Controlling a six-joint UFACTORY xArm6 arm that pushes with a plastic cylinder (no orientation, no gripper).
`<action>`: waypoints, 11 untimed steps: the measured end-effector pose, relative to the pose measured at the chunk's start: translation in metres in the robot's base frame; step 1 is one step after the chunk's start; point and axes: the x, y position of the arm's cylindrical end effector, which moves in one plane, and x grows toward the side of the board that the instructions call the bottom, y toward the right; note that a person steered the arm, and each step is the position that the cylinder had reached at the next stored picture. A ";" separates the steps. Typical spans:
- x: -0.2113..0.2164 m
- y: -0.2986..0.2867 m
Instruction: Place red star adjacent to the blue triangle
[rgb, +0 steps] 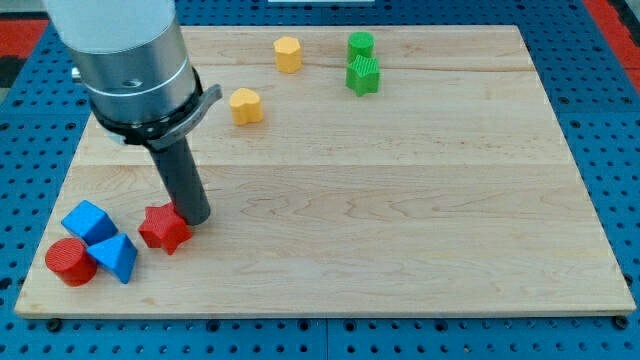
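Observation:
The red star (163, 230) lies near the board's bottom left. My tip (194, 217) rests right against the star's right side. The blue triangle (115, 257) lies to the star's lower left, a small gap apart from it. A blue cube (88, 221) sits just above the triangle, and a red cylinder (70, 262) touches the triangle's left side.
A yellow block (246, 105) and another yellow block (288, 54) lie at the view's top middle. A green cylinder (360, 45) and a green star-like block (363, 75) sit to their right. The wooden board (400, 220) has its edge just below the blue triangle.

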 end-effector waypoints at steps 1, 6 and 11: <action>0.002 0.006; 0.038 0.029; 0.026 -0.022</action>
